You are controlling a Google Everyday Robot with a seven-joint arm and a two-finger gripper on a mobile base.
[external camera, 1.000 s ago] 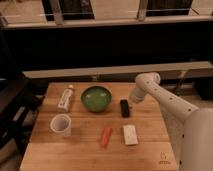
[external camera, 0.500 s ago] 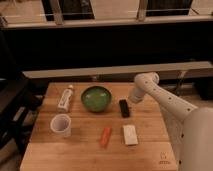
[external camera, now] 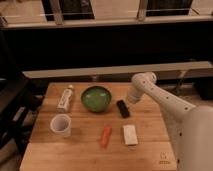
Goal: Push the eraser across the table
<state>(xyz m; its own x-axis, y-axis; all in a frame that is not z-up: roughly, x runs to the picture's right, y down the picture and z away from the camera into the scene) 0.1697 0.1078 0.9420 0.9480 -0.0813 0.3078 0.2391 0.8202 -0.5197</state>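
The eraser [external camera: 122, 108], a small flat black block, lies on the light wooden table [external camera: 150, 135] just right of the green bowl [external camera: 96, 98]. My gripper [external camera: 132, 97] hangs at the end of the white arm, directly right of and slightly behind the eraser, very close to its far end. The arm comes in from the lower right.
A white rectangular block [external camera: 130, 134] and an orange stick [external camera: 105, 136] lie in front of the eraser. A white cup [external camera: 61, 124] stands at the front left, and a white tube [external camera: 65, 97] lies at the back left. A small logo [external camera: 163, 157] marks the front right corner.
The gripper has shifted slightly toward the eraser. The eraser has turned and shifted slightly left; the other objects have not visibly moved.
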